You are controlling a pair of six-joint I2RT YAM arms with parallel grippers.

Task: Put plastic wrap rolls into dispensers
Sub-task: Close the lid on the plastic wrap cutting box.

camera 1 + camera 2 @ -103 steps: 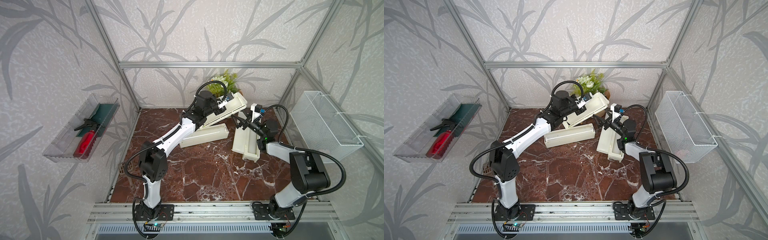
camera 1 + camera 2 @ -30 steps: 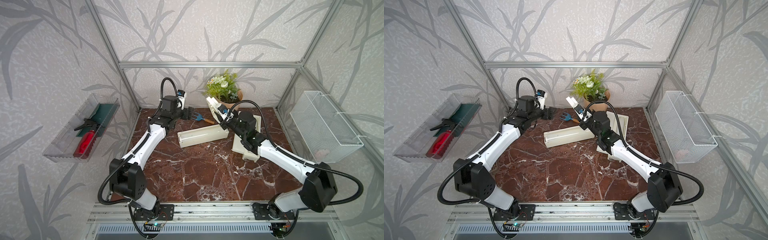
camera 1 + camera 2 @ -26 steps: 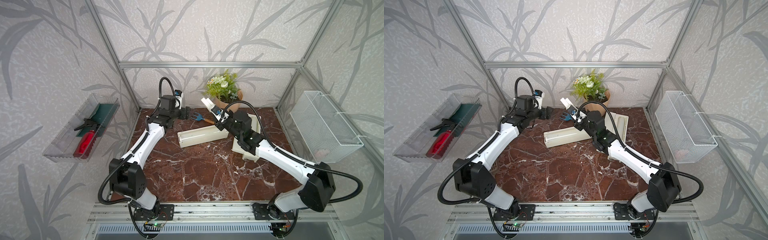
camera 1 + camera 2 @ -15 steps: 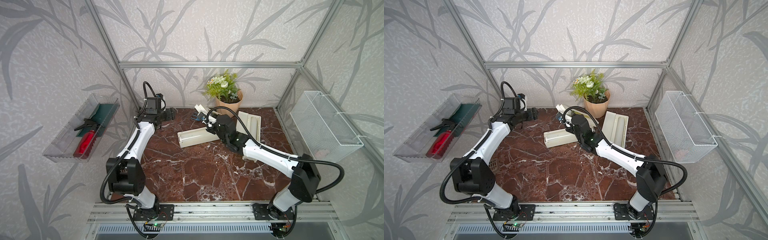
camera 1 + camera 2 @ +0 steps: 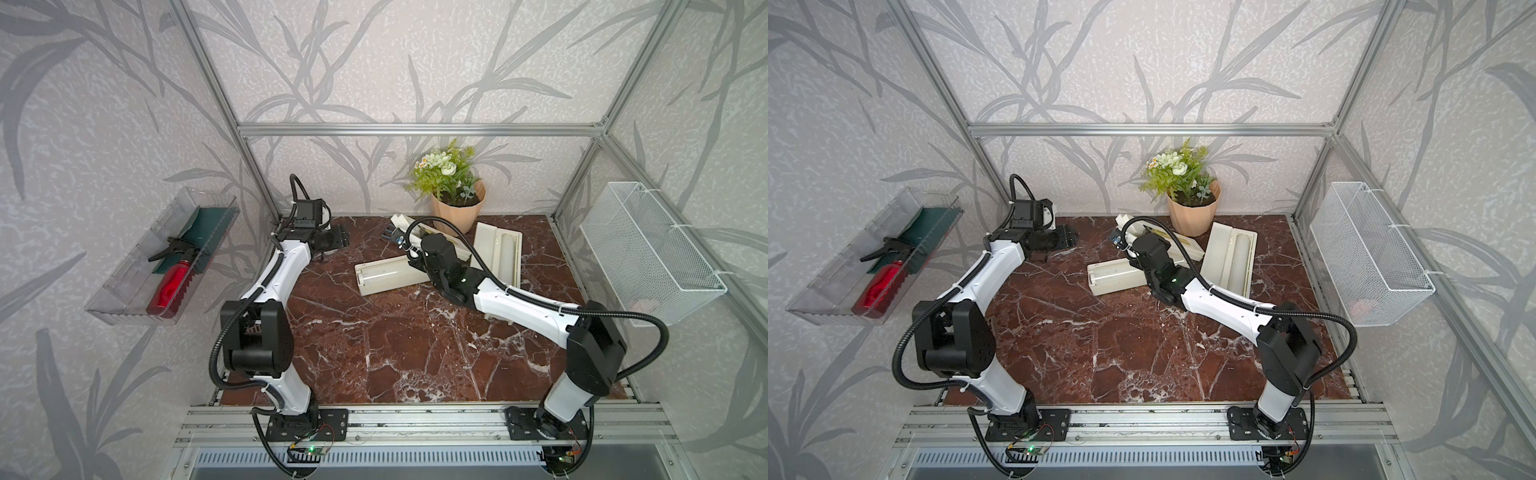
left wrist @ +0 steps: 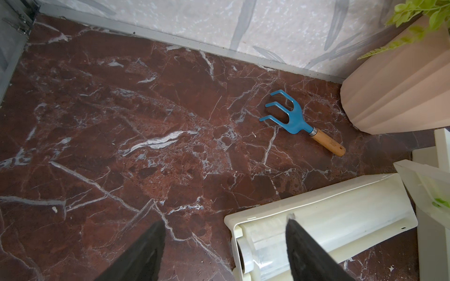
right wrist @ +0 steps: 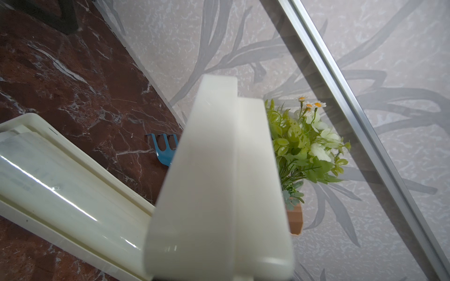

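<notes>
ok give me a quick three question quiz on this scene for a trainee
1. Of the middle dispenser and the right dispenser, how many have a roll inside?
2. What lies beside the pot? A) scissors B) blue rake C) sponge
3. True or false: the left fingers grip the raised lid.

Key
1. Two, one roll in each.
2. B
3. False. They are open and empty; the right arm holds the lid.
</notes>
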